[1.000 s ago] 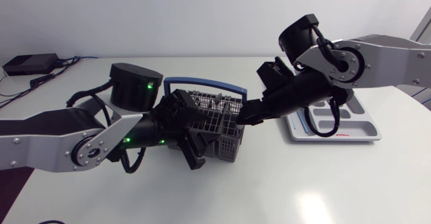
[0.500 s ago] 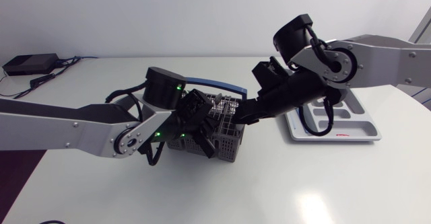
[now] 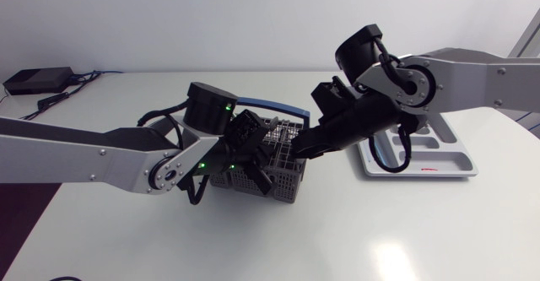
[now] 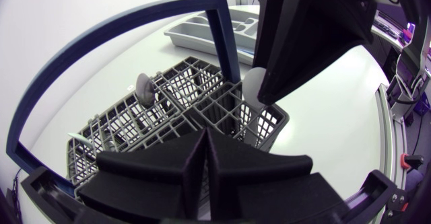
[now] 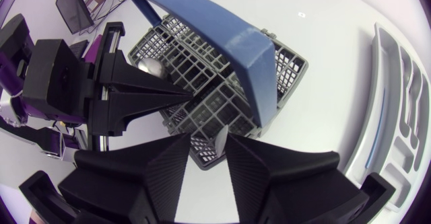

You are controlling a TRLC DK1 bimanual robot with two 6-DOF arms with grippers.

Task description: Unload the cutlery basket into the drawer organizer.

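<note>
The cutlery basket (image 3: 285,183) stands mid-table, its blue handle (image 3: 283,109) arched upright over it, with the drawer organizer (image 3: 460,170) well apart on its right-arm side. The left gripper (image 4: 205,138) holds the basket steady with its 2 fingers closed on the lattice. The right gripper (image 5: 209,139) hangs over the basket's far corner, its fingers parted by only a narrow slot. The pale end of 1 utensil (image 5: 219,142) stands in that slot, seemingly against 1 finger only, so I judge it not yet gripped. The cutlery should be light, rigid and slick, likely to pivot or slide if pinched near the tip. A squeeze across the flat of the stem, just above the basket's rim, looks safest, followed by a straight lift clear of the mesh and the handle. The basket itself is light openwork and may tip or drag if a piece catches. The head view gives the layout of both arms, the basket and the organizer, but hides the contents. The left wrist view shows a round spoon head (image 4: 144,86) in a compartment under the handle and a whitish rounded end at the right gripper's tip. Only the right wrist view shows the slot between the right fingers.
</note>
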